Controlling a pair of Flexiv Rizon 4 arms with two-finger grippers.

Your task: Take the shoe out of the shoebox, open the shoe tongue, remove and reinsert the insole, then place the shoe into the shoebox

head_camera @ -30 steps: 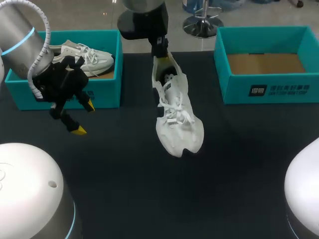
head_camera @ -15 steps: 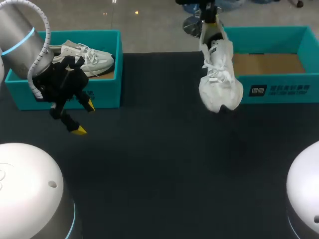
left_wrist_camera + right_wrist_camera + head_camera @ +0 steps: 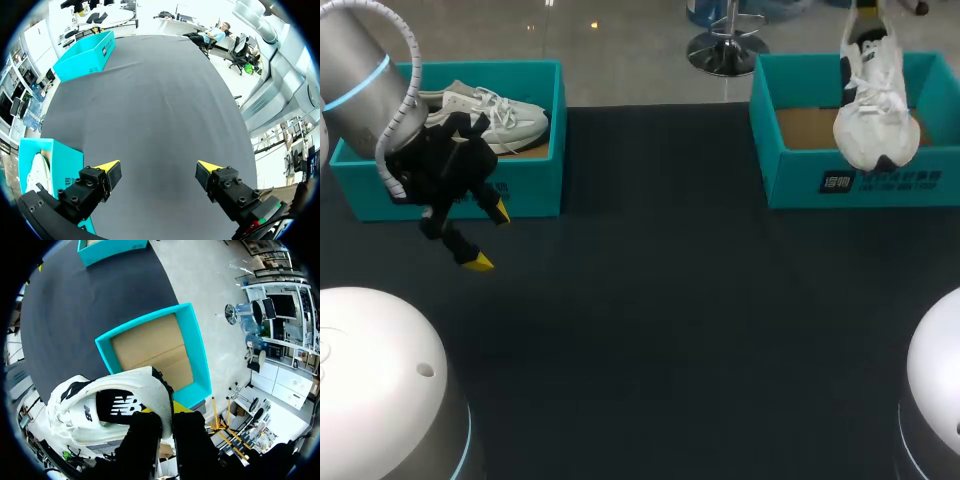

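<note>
A white shoe hangs toe-down over the right teal shoebox, whose brown floor is bare. My right gripper is shut on the shoe's heel collar; from the wrist the shoe covers one side of the box below. In the head view that gripper is almost out of sight at the far edge. My left gripper stands open and holds nothing, low over the table in front of the left teal shoebox. Its yellow tips are wide apart above dark cloth.
The left shoebox holds a second pale shoe, which also shows beside my left gripper as the shoe. Dark cloth covers the table between the boxes.
My right arm has carried the white shoe from the table's middle to the right and far side, to above the right shoebox. The left arm has not moved.
</note>
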